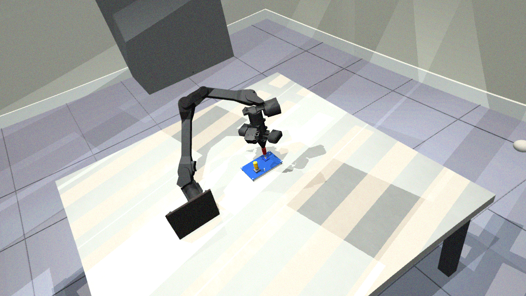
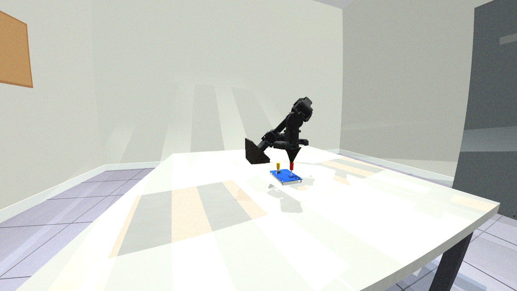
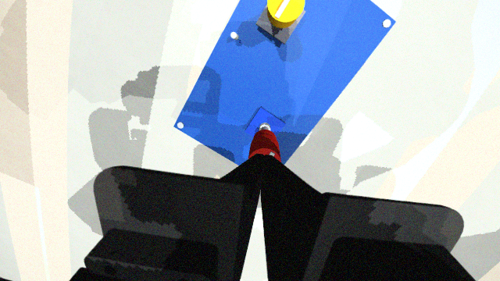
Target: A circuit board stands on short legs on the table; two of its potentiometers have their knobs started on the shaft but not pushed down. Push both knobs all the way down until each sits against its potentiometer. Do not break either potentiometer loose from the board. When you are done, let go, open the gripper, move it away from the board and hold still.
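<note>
The black two-fingered pincer (image 1: pixel 263 146) (image 2: pixel 292 162) (image 3: pixel 262 162) is closed with nothing in it, its tip at the top of the tall round red knob (image 1: pixel 264 151) (image 2: pixel 291 166) (image 3: pixel 264 145), which stands high on its shaft over the flat blue circuit board (image 1: pixel 272 165) (image 2: pixel 285 176) (image 3: pixel 250 86). In the wrist view, the round yellow knob (image 1: pixel 255 165) (image 2: pixel 278 166) (image 3: pixel 291 13) sits at twelve o'clock from the red one. If the pincer pushes off-centre or too hard, it could slip or snap the part under the knob loose.

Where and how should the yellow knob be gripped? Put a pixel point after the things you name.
Probably around the upper sides of the yellow knob (image 1: pixel 255 165) (image 2: pixel 278 166) (image 3: pixel 286 8), fingers coming straight down: it stands upright, roughly cylindrical, its top uncovered, while the grey potentiometer (image 1: pixel 257 170) (image 3: pixel 262 24) sits below.
</note>
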